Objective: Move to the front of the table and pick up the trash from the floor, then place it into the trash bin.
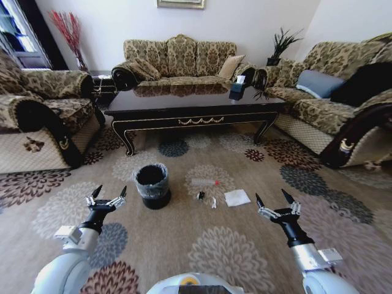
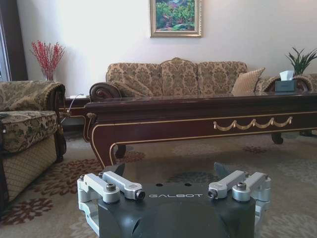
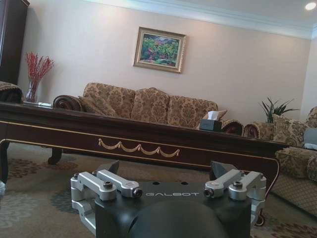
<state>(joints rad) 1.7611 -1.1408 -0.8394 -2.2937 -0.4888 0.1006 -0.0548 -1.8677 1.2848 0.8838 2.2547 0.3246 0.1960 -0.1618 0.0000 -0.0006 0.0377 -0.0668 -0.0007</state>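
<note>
The scattered trash, a flat white paper square (image 1: 237,197), a thin clear wrapper with a red spot (image 1: 204,182) and tiny black-and-white scraps (image 1: 206,197), was seen on the beige flower-medallion carpet (image 1: 226,245), just beside the small round black trash bin (image 1: 152,185) before the glossy dark wooden table (image 1: 195,109). Both the left end effector (image 1: 108,193) and the right end effector (image 1: 274,199) were held spread wide above the floor, nothing grasped.

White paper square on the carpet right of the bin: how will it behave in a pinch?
The white paper square lies flat on the carpet, so it is probably light and floppy, likely to slide or bend before lifting. With no raised edge visible, fingertips may need to press into the pile.
</note>
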